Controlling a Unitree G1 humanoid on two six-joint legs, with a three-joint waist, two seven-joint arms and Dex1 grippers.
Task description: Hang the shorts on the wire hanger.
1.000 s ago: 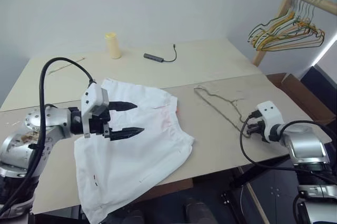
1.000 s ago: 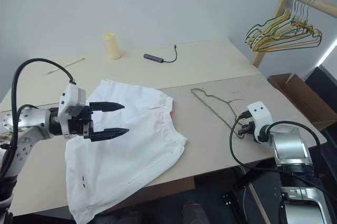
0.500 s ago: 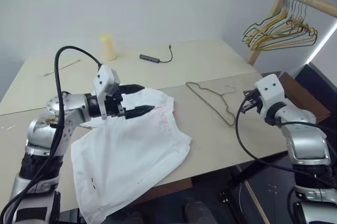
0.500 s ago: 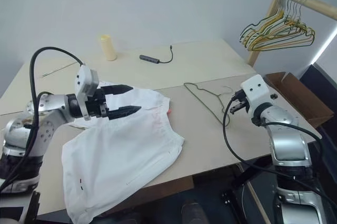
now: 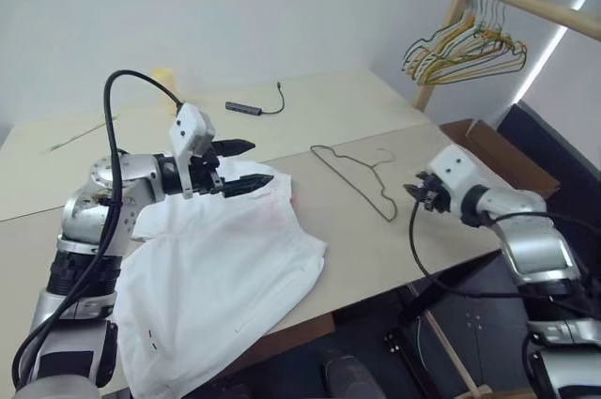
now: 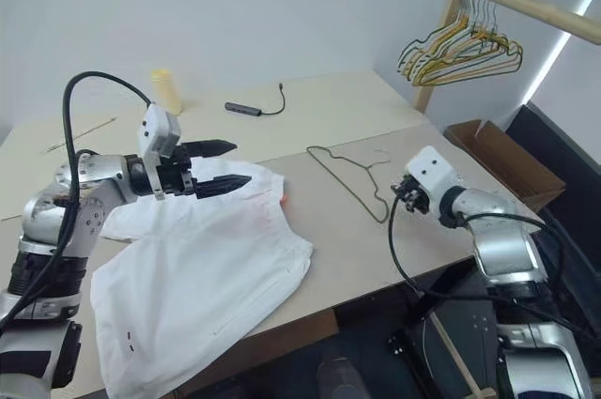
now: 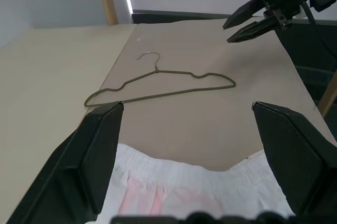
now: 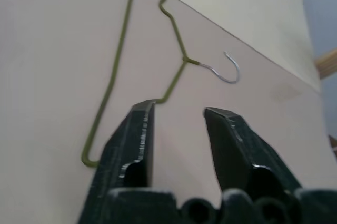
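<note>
The white shorts [image 5: 216,263] lie flat on the table's near left, with the elastic waistband toward the middle and a faint pink mark [image 7: 138,201] near it. My left gripper [image 5: 257,162] hovers just above the waistband, open and holding nothing. The thin grey-green wire hanger [image 7: 158,94] lies flat on the table to the right of the shorts, its hook toward the far side. My right gripper [image 5: 418,194] hangs in the air just right of the hanger's near corner. Its fingers [image 8: 139,134] stand apart, empty, with the hanger [image 8: 122,39] lying beyond them.
A wooden rack [image 5: 526,3] at the far right carries a bunch of yellow, green and white hangers [image 5: 465,42]. A pale yellow cylinder [image 6: 165,89] and a small dark adapter with a cable [image 5: 246,109] lie at the table's back. A cardboard box [image 6: 488,147] stands beyond the right edge.
My right gripper has risen off the hanger's near corner, and its fingers have come apart. The left gripper moved forward over the waistband. The camera has swung to the right.
</note>
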